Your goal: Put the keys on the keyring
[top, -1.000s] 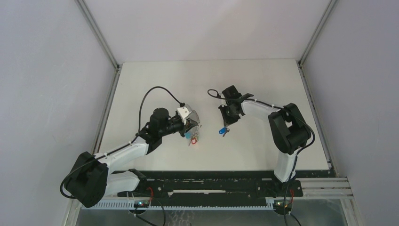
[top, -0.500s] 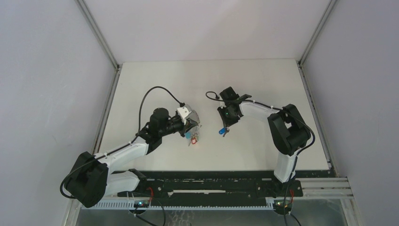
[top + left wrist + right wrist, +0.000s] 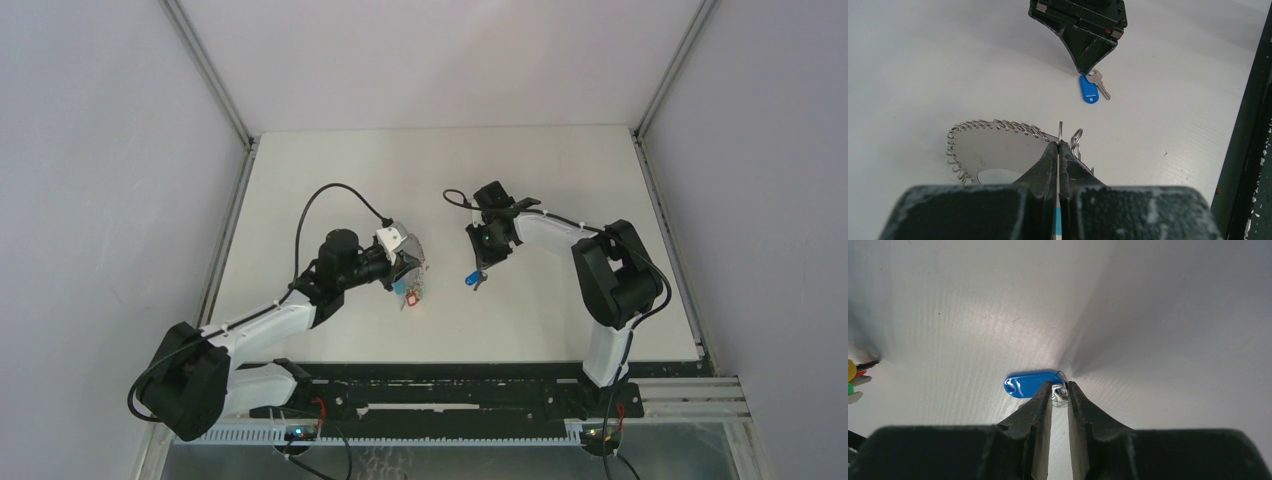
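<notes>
The key with its blue oval tag (image 3: 1030,382) lies flat on the white table, also seen from the left wrist (image 3: 1089,91) and from above (image 3: 469,280). My right gripper (image 3: 1060,390) points down on it, jaws nearly together, pinching the small silver head beside the tag. The keyring (image 3: 993,125) is a thin wire loop strung with small silver rings; red and green bits hang from it in the top view (image 3: 410,292). My left gripper (image 3: 1059,145) is shut on the ring's wire, whose end sticks up between the tips. The two grippers are a short way apart.
Coloured plastic bits (image 3: 852,377) of the keyring bunch show at the left edge of the right wrist view. The dark rail (image 3: 1248,150) at the table's near edge runs down the right of the left wrist view. Grey walls (image 3: 120,150) enclose the table.
The right gripper shifted slightly right and back over the key, and its jaws parted a little around the key's head. The left arm and keyring stayed still.
</notes>
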Motion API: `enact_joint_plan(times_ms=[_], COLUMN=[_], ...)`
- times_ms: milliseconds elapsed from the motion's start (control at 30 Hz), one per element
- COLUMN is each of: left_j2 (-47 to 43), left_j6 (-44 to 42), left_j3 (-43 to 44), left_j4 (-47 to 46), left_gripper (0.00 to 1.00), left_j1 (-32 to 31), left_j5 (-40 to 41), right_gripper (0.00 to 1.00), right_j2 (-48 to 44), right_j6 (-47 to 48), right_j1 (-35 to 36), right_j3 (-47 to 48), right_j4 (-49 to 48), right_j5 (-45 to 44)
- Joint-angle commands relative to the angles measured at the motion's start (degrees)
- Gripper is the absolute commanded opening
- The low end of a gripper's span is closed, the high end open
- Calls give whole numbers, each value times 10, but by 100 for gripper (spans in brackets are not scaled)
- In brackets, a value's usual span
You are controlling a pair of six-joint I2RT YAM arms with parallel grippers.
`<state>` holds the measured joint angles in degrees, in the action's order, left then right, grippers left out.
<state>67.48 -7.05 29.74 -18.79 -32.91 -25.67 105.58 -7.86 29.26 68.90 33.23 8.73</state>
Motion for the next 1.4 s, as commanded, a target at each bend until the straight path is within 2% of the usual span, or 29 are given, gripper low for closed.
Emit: enact_joint_plan(times_ms=[0,667,900,1167,1367], left_j2=[-10,-10,-8,-8,-10], left_j6=[5,5,5,4,5], left_j3=[-6,-4,-4,-4,-5], left_j4=[-39,-39,-39,-39,-39], left_gripper=[0,0,0,0,0], left_j1=[2,2,2,2,2], left_j5=[-9,-10,-10,-11,-11], right_gripper=[17,10,0,0,0], right_j2=[-8,13,8,-18,-2], right_j6=[-13,-8,-4,20,21], right_j1=[-5,-2,0,8,8], right_j3=[15,34,40,38,36], right_j4=[-7,19,30,38,39], right_j5=[19,6,-1,-5,-1])
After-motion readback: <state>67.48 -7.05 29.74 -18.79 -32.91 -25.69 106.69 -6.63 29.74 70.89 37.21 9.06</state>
